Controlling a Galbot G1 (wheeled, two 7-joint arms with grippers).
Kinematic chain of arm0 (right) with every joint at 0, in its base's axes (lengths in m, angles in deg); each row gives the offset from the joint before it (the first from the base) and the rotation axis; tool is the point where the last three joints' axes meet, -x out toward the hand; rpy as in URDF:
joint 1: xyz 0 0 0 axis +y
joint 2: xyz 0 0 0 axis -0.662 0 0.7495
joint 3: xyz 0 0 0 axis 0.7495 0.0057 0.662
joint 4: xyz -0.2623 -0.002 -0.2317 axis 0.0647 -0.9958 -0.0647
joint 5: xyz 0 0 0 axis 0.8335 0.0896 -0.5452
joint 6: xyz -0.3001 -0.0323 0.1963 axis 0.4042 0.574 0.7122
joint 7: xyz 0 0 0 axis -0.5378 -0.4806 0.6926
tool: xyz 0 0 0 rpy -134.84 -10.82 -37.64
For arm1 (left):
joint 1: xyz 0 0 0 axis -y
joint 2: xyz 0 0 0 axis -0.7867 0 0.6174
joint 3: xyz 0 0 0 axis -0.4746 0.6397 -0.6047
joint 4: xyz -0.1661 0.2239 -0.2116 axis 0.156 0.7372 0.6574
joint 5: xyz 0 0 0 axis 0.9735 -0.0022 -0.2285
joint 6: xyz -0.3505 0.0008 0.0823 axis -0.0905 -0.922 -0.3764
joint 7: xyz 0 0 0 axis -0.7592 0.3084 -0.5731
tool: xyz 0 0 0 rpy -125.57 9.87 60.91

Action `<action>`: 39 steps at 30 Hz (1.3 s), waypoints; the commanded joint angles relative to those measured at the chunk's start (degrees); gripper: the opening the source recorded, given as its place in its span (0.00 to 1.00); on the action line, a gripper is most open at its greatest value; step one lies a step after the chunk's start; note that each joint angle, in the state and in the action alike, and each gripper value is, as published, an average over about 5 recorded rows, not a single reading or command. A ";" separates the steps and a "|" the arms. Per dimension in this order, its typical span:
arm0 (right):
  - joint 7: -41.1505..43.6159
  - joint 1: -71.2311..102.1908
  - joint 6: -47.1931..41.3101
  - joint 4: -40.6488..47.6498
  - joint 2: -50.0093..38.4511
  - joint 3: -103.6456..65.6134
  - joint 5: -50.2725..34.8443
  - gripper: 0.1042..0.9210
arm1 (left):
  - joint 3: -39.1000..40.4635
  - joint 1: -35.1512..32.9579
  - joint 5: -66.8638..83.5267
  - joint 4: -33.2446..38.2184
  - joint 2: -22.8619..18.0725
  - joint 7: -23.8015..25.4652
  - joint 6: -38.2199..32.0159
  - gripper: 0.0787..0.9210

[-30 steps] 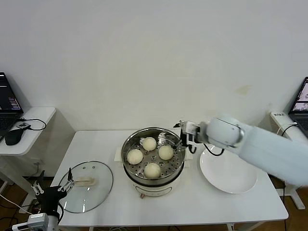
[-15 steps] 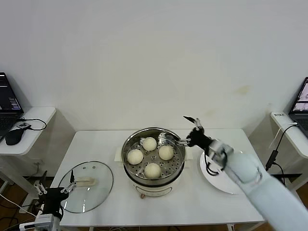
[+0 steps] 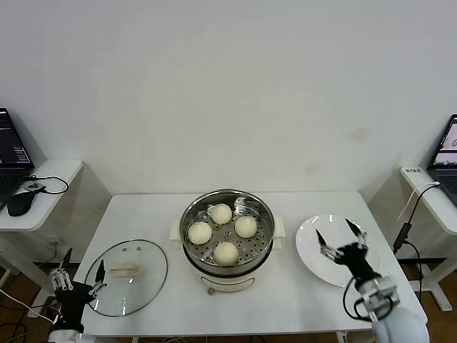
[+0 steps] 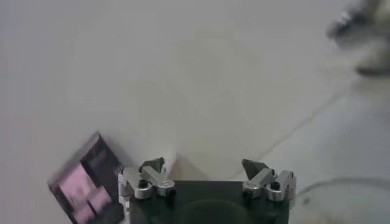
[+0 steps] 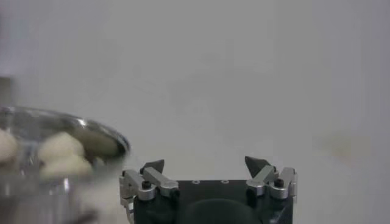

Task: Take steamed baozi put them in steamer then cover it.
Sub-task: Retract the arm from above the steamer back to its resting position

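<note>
Four steamed baozi sit in the steamer; the cover lies on the counter (left side). Right gripper, spread, hovers over the plate; left gripper spread, equally high.

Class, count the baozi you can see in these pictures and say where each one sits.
4, all on the steamer's perforated tray: back baozi, left baozi, right baozi, front baozi. None seems hidden; the plate holds none.
</note>
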 commanded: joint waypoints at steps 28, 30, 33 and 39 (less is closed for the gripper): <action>-2.69 7.95 6.25 1.24 11.69 -7.70 3.76 0.88 | 6.85 11.71 -34.00 -19.99 4.91 1.82 -4.56 0.88; -2.63 8.19 6.34 1.22 11.76 -7.67 3.82 0.88 | 7.08 12.90 -33.94 -20.65 5.18 2.03 -4.43 0.88; -2.60 8.33 6.41 1.31 11.87 -7.67 3.92 0.88 | 7.54 14.46 -33.86 -21.59 5.62 2.23 -4.25 0.88; -2.56 8.30 6.56 1.53 12.47 -7.22 4.36 0.88 | 8.08 17.26 -33.79 -23.79 6.44 2.40 -4.08 0.88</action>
